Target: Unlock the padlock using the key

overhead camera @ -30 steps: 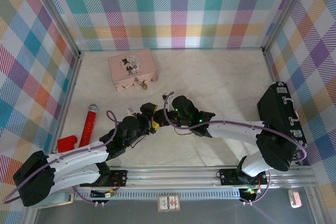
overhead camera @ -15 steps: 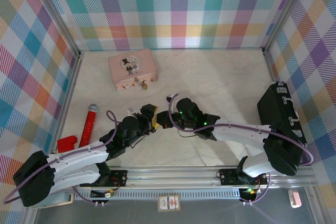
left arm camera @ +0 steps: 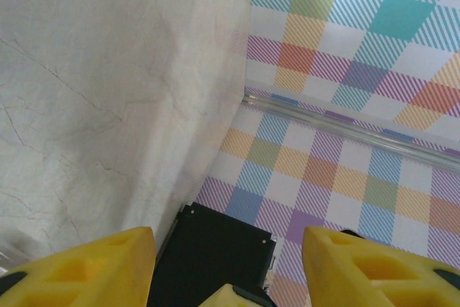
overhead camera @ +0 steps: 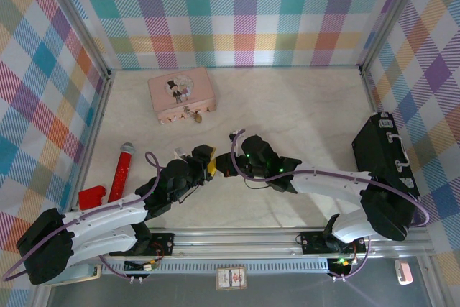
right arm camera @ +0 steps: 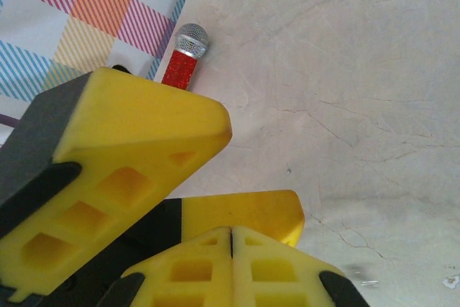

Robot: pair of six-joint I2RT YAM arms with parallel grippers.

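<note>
The tiny brass padlock (overhead camera: 196, 115) lies on the table against the front of the pink case (overhead camera: 181, 93), far from both grippers. My two grippers meet tip to tip at mid-table. My left gripper (overhead camera: 210, 165) (left arm camera: 226, 239) is open, and its yellow fingers (right arm camera: 122, 177) stand either side of the right gripper's tip. My right gripper (overhead camera: 225, 166) (right arm camera: 231, 229) is shut, pads pressed together with only a thin dark seam between them. The key is hidden; I cannot tell whether it sits between the right pads.
A red glitter stick with a silver head (overhead camera: 122, 170) (right arm camera: 185, 59) and a small red block (overhead camera: 91, 196) lie at the left wall. A black box (overhead camera: 384, 156) (left arm camera: 215, 249) stands at the right wall. Plaid walls enclose the table.
The left gripper's jaws have narrowed around the right gripper's tip. The right wrist has shifted a little to the right; its jaws stay shut.
</note>
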